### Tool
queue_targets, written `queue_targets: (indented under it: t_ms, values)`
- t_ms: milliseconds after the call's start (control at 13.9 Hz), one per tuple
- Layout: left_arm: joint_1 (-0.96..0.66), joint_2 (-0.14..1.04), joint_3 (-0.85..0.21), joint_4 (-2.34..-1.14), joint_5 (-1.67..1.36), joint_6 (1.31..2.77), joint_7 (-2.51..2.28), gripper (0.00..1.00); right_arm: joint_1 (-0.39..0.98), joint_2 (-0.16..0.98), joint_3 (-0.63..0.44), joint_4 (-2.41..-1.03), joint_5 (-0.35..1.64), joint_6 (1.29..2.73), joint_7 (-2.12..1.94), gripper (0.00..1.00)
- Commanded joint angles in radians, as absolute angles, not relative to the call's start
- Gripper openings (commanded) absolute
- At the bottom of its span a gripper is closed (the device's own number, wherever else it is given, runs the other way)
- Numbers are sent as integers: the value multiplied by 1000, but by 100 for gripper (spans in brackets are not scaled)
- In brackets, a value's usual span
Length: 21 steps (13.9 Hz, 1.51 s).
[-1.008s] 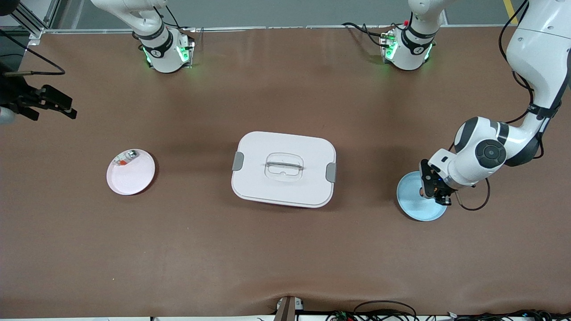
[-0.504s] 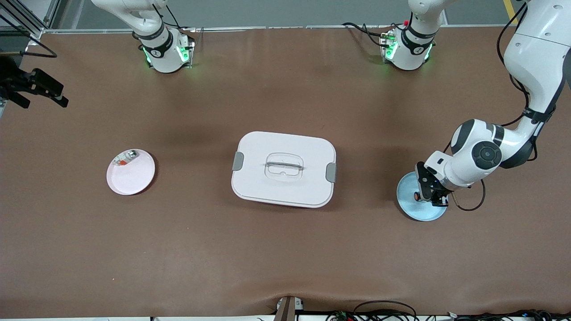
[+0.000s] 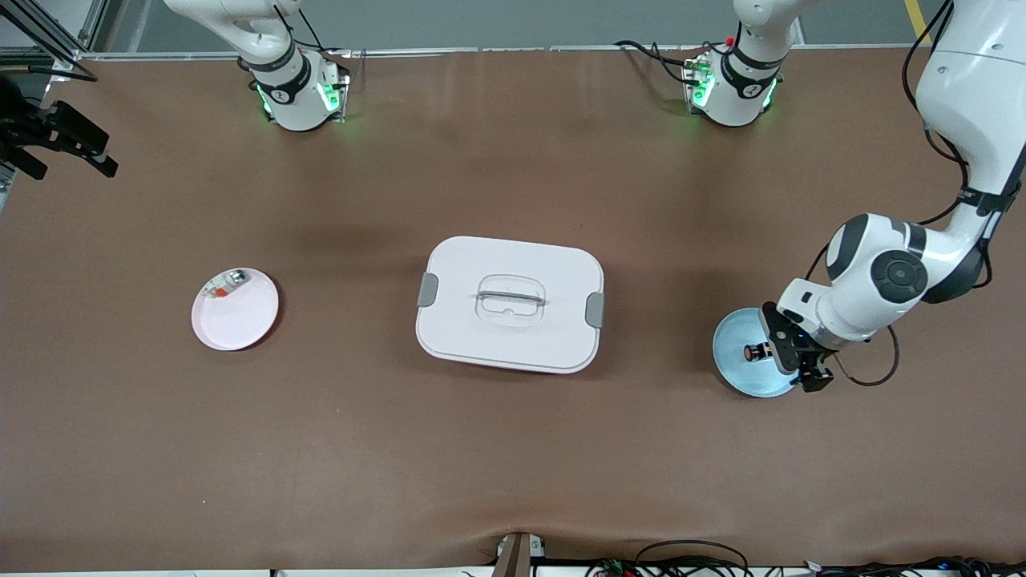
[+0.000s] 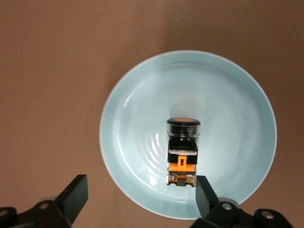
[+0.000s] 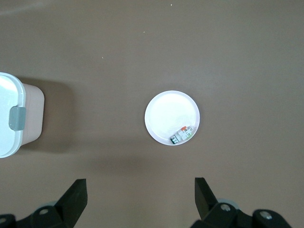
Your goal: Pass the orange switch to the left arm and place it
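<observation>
**A:** From the front camera: the orange switch (image 3: 754, 352) lies on its side in the blue plate (image 3: 737, 377) at the left arm's end of the surface. The left pincer (image 3: 789, 361) hangs low over that plate, right beside the switch and not gripping it. The white box (image 3: 510, 303) sits mid-surface, between the blue plate and the pink plate (image 3: 240, 320). The right pincer (image 3: 60, 148) is up in the air at the right arm's end, just waiting; from here I can't tell how its fingers stand.

**B:** Left wrist view settles the first part. The left pincer (image 4: 141, 195) is spread wide and empty, one finger (image 4: 205, 192) just beside the switch's (image 4: 182, 149) orange-marked end. Black round cap end, blocky body.

**A:** How do you reckon it handles?

**B:** My guess is light, stiff, hard plastic. The round part could roll or squirt out of a pinch on that glossy plate (image 4: 133, 142). I'd take it across the squarish body, where the sides look flat, and leave an end sticking out for the handover.

**A:** Right wrist view?

**B:** The right pincer (image 5: 141, 195) is wide open too, nothing in it, high over the bare surface. Below it you see the pink plate (image 5: 164, 114) with a small silver-and-red part (image 5: 182, 134) on it, and a corner of the box (image 5: 14, 118) at the frame's edge.
</observation>
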<state>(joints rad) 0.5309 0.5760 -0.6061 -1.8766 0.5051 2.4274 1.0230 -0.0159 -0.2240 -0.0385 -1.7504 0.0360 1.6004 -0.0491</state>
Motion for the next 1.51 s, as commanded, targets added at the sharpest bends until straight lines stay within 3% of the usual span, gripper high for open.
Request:
queue_targets:
  t_ms: [0, 576, 1439]
  values:
    - [538, 514, -623, -1809, 375, 2297, 1005, 100, -44, -206, -29, -1712, 21, 1563, -41, 100]
    - [540, 456, -683, -1536, 249, 1918, 581, 100, -35, -198, -21, -1712, 21, 1523, -51, 100]
    - [528, 219, -673, -1509, 156, 1752, 3, 100, -40, -183, -23, -1701, 21, 1523, -49, 100]
